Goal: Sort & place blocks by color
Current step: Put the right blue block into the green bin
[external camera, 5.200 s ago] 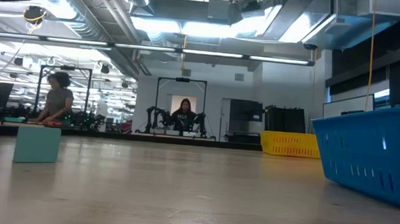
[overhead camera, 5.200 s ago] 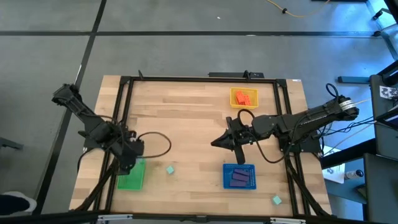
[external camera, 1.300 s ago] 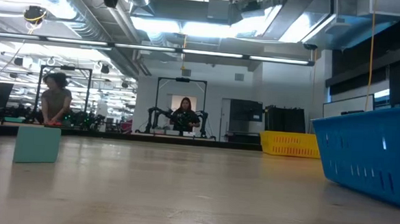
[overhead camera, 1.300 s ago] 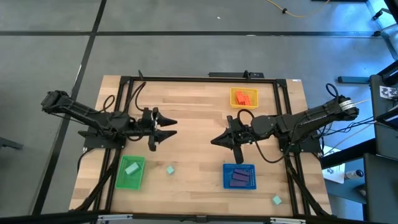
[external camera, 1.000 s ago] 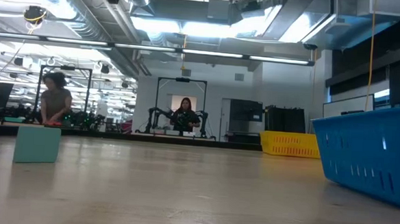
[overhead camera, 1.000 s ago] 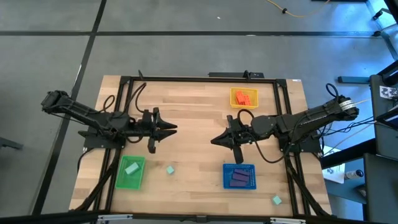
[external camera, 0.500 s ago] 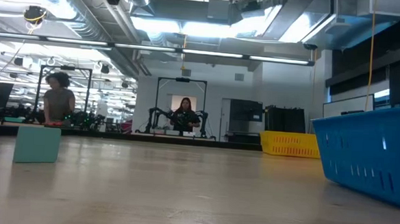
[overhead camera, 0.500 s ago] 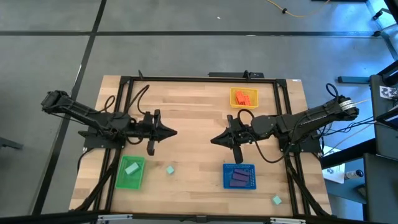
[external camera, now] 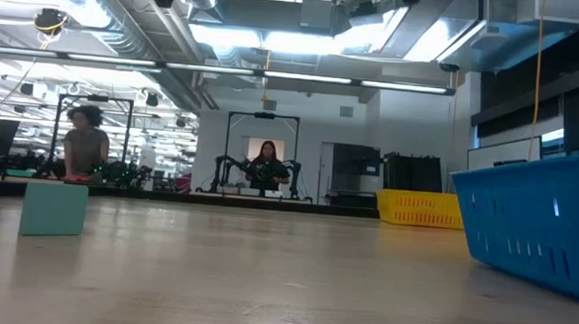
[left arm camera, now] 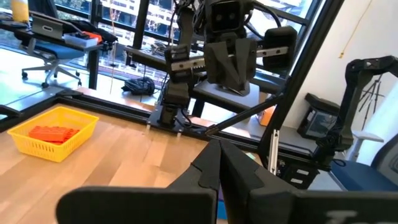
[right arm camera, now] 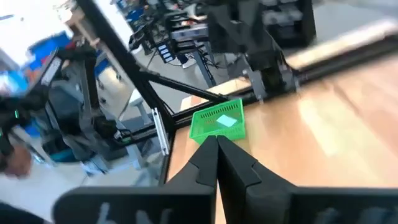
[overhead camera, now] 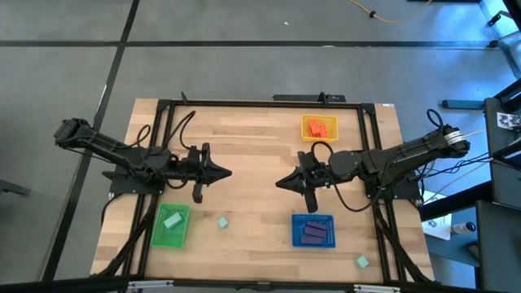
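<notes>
Your left gripper (overhead camera: 224, 172) hangs over the bare wood left of the table's middle, its fingers pressed together with nothing between them (the left wrist view shows the two tips meeting). Your right gripper (overhead camera: 282, 185) faces it from right of the middle, fingers likewise pressed together and holding nothing.

The blocks are small next to the trays. The orange-red blocks (overhead camera: 319, 128) lie heaped in the yellow tray (overhead camera: 306, 122) near the far edge; in the left wrist view they read as short bars lying side by side. The purple blocks (overhead camera: 313, 233) are short bars lying in the blue tray (overhead camera: 296, 221) near the front edge, just in front of the right gripper. One pale mint-green block (overhead camera: 172, 220) rests tilted inside the green tray (overhead camera: 159, 237) at the front left. A second mint block (overhead camera: 222, 221), a small cube, sits on the bare table (overhead camera: 252, 138) between the green and blue trays; the low view shows it as a plain flat-sided box. A third mint block (overhead camera: 361, 261) sits alone by the front right corner, well apart from any tray.
</notes>
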You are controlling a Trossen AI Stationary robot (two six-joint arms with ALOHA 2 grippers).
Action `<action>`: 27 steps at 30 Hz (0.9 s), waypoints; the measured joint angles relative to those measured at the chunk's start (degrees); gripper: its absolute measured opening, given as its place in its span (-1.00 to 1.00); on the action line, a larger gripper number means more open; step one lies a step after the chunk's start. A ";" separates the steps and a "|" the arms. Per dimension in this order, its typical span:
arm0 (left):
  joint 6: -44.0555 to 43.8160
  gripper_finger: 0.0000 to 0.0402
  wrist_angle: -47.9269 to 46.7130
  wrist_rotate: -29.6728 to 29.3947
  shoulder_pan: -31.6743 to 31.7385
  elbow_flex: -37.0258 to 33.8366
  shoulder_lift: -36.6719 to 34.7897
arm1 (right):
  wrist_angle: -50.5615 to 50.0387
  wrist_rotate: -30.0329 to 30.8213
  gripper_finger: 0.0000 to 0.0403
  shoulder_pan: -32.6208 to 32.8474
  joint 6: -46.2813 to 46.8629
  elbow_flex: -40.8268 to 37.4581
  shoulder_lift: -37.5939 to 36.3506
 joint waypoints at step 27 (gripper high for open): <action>-0.02 -1.00 -0.02 -0.09 2.05 0.00 0.00 | -47.56 -29.49 0.20 17.86 46.16 0.00 0.00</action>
